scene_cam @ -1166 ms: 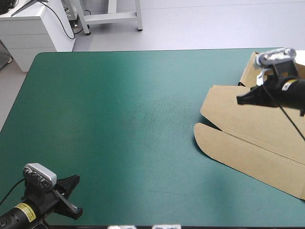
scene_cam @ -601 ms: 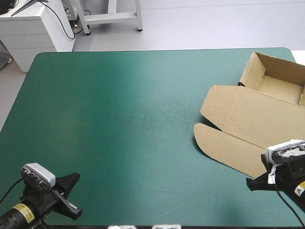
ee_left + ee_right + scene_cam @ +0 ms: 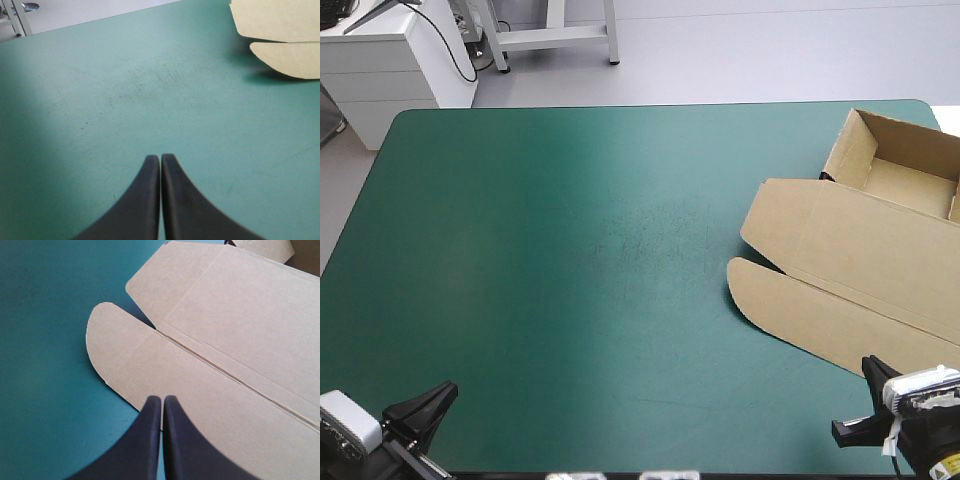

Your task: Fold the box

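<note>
The brown box [image 3: 860,250] lies at the table's right side. Its tray [image 3: 900,165] stands with walls raised at the far right corner, and the lid lies flat toward the front with a rounded flap [image 3: 760,290] at its left end. My right gripper [image 3: 870,368] is shut and empty, low at the front right, its tip over the lid's front edge [image 3: 163,399]. The lid [image 3: 240,330] stretches ahead of it. My left gripper [image 3: 440,392] is shut at the front left corner, over bare cover [image 3: 160,159], with the box [image 3: 280,20] far ahead and to the right.
The teal-green cover [image 3: 620,250] shows faint scuff marks in its middle. A white cabinet [image 3: 390,60] stands beyond the far left corner. The front table edge runs just under both grippers.
My right gripper has swung from over the tray at the far right down to the front right by the lid's front edge. My left gripper has drawn back toward the front left corner.
</note>
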